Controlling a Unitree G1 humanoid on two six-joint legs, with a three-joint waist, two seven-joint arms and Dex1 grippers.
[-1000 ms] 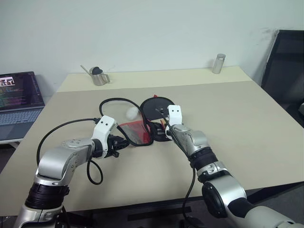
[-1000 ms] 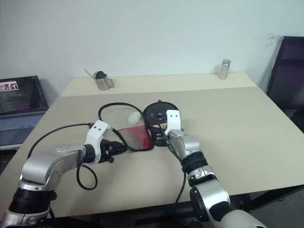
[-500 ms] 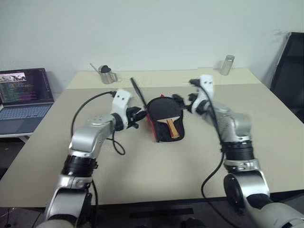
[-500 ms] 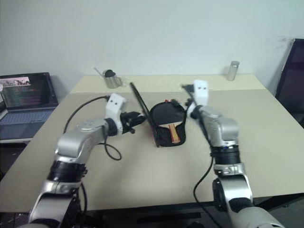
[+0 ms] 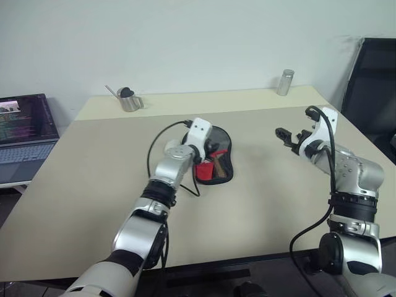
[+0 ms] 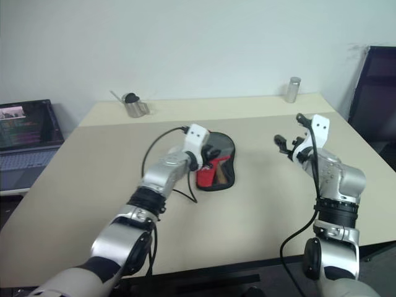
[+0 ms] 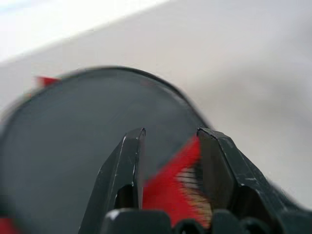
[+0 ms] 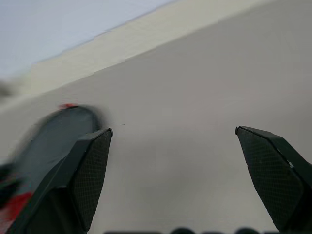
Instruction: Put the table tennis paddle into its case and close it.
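Case on table — left wrist view: red panel.

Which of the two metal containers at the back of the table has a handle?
The left one, the metal cup: a thin handle sticks out beside its dark top. The metal cylinder on the right is plain.

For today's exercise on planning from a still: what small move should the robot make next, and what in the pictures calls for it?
Probably press the case's flap flat with the left gripper. The flap lies over the paddle, its red panel up and the wooden handle showing through its mesh window, but it looks unzipped. The left gripper sits at the case with nothing between its fingers; the right gripper hangs open, well off to the side.
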